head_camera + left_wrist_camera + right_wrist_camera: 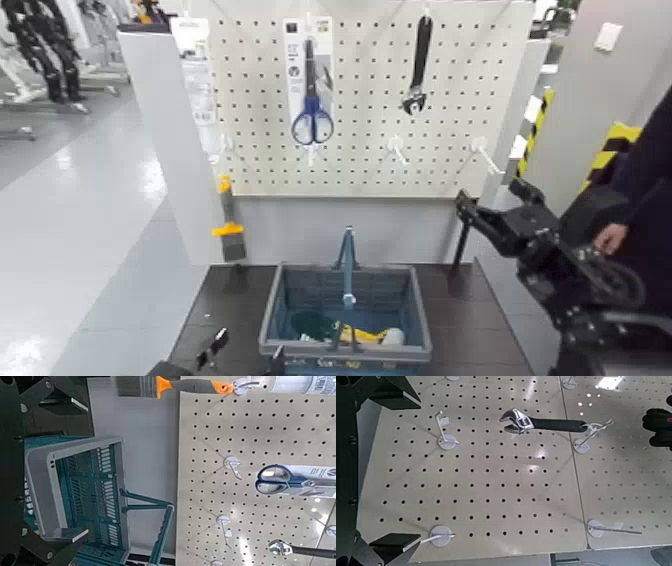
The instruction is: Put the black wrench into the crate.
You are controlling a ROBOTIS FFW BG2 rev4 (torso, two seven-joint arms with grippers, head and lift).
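The black wrench (419,62) hangs head-down on a hook at the upper right of the white pegboard (365,150), right of the blue-handled scissors (312,90). In the right wrist view the wrench (546,425) is on its hook, well ahead of my right gripper (411,469). That gripper (495,202) is open and empty, raised at the board's lower right, below the wrench. The blue-grey crate (275,325) stands on the dark table under the board, its hoop handle upright. My left gripper (212,350) waits low at the crate's left, fingers (59,398) apart, looking at the crate (43,479).
Small items lie inside the crate. Bare hooks (398,150) stick out of the pegboard's lower part. An orange-handled brush (228,230) hangs from a hook at the pegboard's lower left. A person's hand (607,238) and dark sleeve are at the right edge, by my right arm.
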